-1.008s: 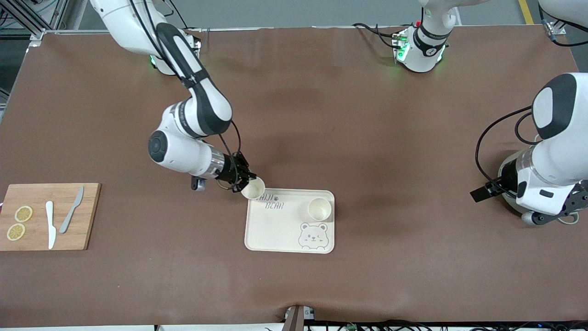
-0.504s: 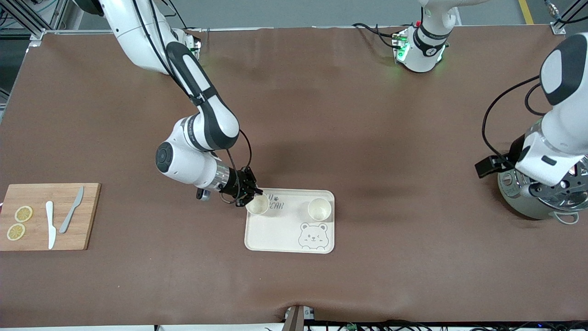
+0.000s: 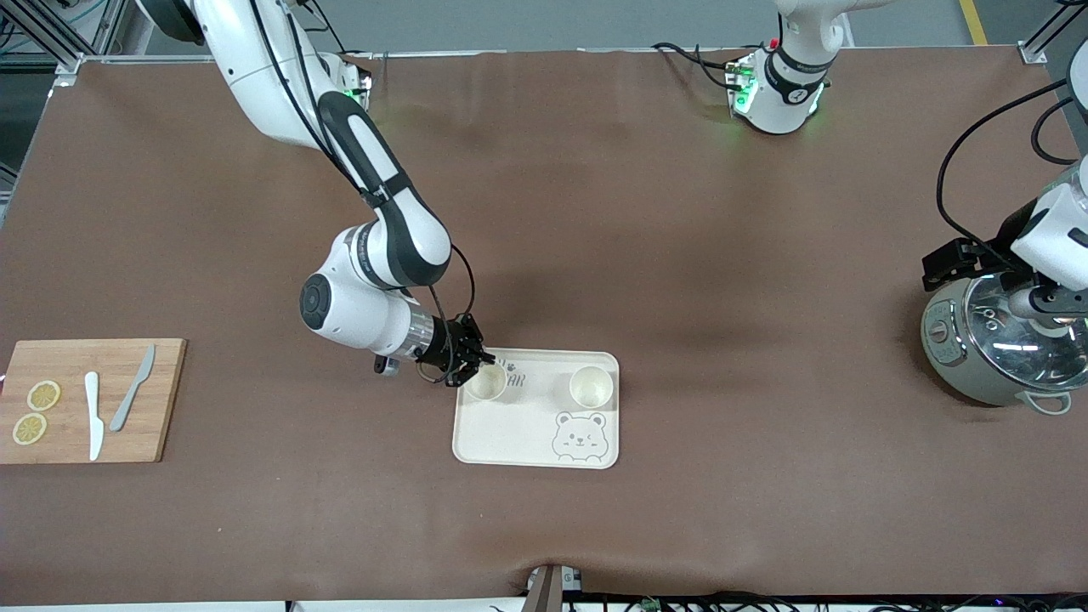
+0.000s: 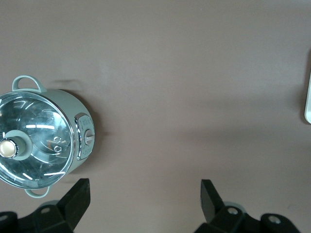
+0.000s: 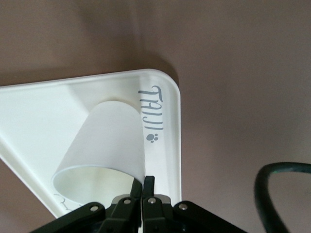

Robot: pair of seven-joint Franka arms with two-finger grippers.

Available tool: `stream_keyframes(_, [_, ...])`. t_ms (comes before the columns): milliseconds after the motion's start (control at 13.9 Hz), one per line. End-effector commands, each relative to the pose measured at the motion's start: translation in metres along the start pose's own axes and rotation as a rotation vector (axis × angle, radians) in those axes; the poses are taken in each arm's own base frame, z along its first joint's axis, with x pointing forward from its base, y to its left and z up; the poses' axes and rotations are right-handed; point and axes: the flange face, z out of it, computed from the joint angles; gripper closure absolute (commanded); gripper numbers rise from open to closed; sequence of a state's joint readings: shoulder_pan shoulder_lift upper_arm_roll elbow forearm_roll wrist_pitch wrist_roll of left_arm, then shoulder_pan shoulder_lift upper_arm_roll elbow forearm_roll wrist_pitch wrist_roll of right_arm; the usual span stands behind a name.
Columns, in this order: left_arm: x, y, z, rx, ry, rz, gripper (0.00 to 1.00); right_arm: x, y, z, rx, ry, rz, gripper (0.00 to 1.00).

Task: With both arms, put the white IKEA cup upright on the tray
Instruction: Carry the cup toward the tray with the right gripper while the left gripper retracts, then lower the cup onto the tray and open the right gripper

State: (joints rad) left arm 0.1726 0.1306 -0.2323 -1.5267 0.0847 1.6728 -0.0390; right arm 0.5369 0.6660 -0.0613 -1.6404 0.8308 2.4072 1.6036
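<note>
The right claw is pinching a white cup's rim, standing it on the tray. The left claw is hanging wide beside a pot.

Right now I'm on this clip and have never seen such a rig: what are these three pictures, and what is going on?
Two white robot arms work at a brown table. One picture looks down from across the table; the other two come from cameras on the wrists. The right gripper is shut on the rim of a white cup over the tray, where a second cup stands upright. The left gripper is open and empty, above a pot with a glass lid. A cutting board with knives and lemon slices lies toward the right arm's end.
</note>
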Motion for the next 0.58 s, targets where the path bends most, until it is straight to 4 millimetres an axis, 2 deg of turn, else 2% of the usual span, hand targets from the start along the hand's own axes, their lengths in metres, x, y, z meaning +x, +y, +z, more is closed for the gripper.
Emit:
stream_keyframes(0, [-0.006,0.011,-0.02,-0.01,0.008,0.023,0.0,-0.007,0.0,0.003,-0.014,-0.02,0.02,1.0])
stream_keyframes(144, [-0.006,0.015,-0.023,-0.009,0.012,0.032,0.0,-0.007,0.002,0.005,-0.019,-0.017,0.018,1.0])
stream_keyframes(216, [-0.006,0.015,-0.027,-0.014,0.021,0.029,0.0,-0.007,0.001,0.003,-0.018,-0.017,0.015,0.95])
stream_keyframes(360, [-0.007,0.014,-0.032,-0.011,0.028,0.027,0.0,-0.007,0.001,0.004,-0.018,-0.009,0.007,0.75])
stream_keyframes(432, [-0.008,0.016,-0.032,-0.011,0.018,0.032,0.0,-0.007,0.001,0.003,-0.021,-0.003,0.001,0.7])
stream_keyframes(504, [-0.01,0.017,-0.033,-0.002,0.008,0.033,0.0,-0.008,0.001,0.001,-0.019,0.004,-0.009,0.6])
